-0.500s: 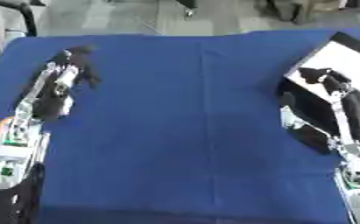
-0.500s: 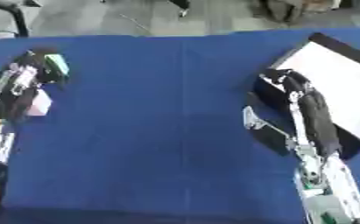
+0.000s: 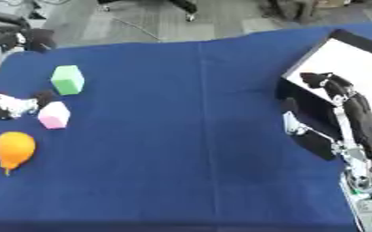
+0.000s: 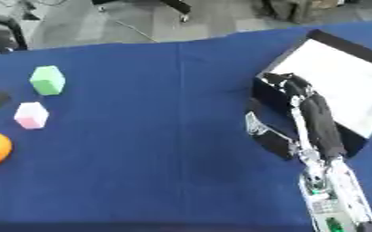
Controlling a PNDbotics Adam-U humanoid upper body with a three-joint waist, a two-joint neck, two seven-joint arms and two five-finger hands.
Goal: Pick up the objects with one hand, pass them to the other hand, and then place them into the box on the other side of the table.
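Left hand (image 3: 7, 105) withdrawn, blocks uncovered.

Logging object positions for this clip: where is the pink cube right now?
The small pink cube sits on the blue table's left side, between the green block behind it and the orange pear-shaped object in front.

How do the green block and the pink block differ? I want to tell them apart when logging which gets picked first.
The green block is a cube shape; the pink block looks just as cube-like and a little smaller. The green block lies farther up the blue table, the pink block nearer, closer to the orange object. Part of the left hand shows right beside the pink block, not the green one. Both rest untouched on the cloth.
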